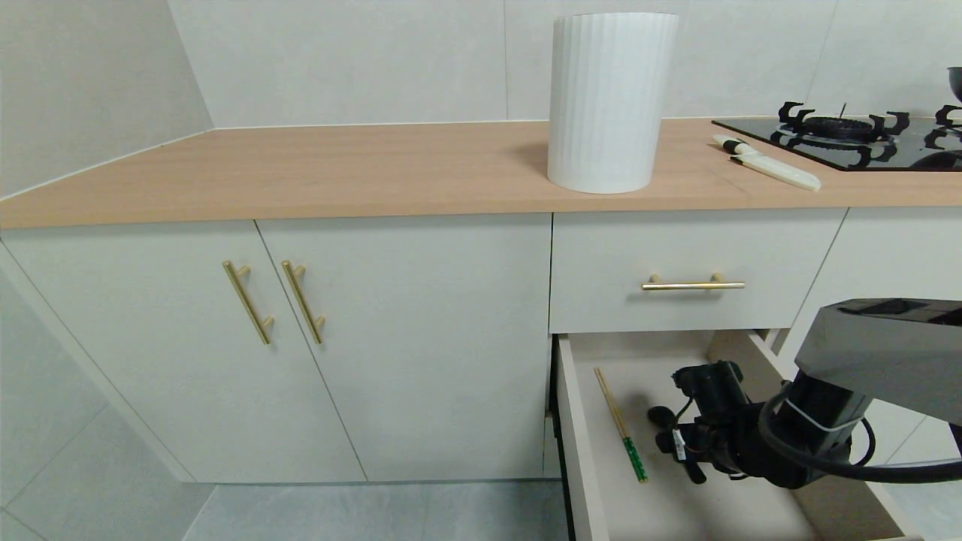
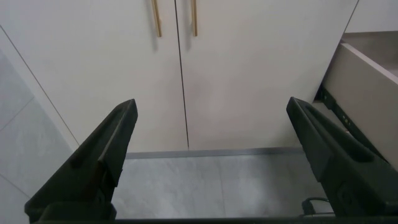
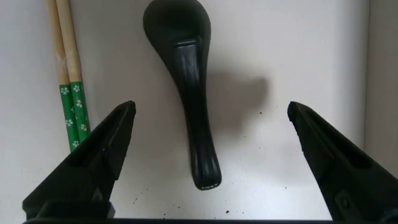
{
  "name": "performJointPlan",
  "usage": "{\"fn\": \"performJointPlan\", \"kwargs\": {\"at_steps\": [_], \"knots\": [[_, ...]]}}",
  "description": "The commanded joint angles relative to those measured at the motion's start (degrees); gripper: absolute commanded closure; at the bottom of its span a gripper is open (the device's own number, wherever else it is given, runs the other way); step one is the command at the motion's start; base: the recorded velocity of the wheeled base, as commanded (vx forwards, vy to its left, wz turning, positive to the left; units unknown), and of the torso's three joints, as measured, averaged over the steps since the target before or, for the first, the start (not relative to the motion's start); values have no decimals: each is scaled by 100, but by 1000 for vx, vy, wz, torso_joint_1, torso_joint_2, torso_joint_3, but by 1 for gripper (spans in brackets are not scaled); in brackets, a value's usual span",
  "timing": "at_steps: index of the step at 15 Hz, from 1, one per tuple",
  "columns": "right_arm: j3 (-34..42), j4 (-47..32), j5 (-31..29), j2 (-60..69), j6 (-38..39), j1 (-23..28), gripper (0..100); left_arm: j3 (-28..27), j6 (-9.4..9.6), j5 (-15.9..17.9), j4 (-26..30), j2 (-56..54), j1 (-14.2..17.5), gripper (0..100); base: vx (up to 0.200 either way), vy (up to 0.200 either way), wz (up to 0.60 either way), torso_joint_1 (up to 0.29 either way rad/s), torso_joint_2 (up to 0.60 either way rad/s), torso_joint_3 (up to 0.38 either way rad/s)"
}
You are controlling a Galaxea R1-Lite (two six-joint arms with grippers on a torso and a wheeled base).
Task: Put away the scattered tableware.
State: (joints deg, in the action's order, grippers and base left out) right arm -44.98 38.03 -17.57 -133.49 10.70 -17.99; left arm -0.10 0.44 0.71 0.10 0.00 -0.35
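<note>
Right gripper, jaws apart, over black spoon in drawer; left gripper likewise apart. Spoon probably light, stiff, slick; pinch mid-handle.

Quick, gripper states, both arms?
Left gripper: jaws open, holding nothing.
Right gripper: jaws open, empty, above the black soup spoon lying in the open white drawer.

No legible text, labels, numbers or signs
</note>
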Motion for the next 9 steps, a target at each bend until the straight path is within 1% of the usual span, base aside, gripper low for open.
{"fn": "performJointPlan", "kwargs": {"at_steps": [1, 4, 8, 9], "knots": [[7, 11, -1, 51, 11, -2, 0, 1, 0, 0, -1, 9, 0, 0, 0, 0, 0, 0, 0, 0], [244, 2, 60, 561, 213, -2, 0, 1, 0, 0, -1, 9, 0, 0, 0, 0, 0, 0, 0, 0], [499, -77, 175, 1457, 204, -2, 0, 1, 0, 0, -1, 0, 9, 0, 0, 0, 0, 0, 0, 0], [499, -314, 219, 1774, 195, 6, 0, 1, 0, 0, -1, 0, 9, 0, 0, 0, 0, 0, 0, 0]]}}
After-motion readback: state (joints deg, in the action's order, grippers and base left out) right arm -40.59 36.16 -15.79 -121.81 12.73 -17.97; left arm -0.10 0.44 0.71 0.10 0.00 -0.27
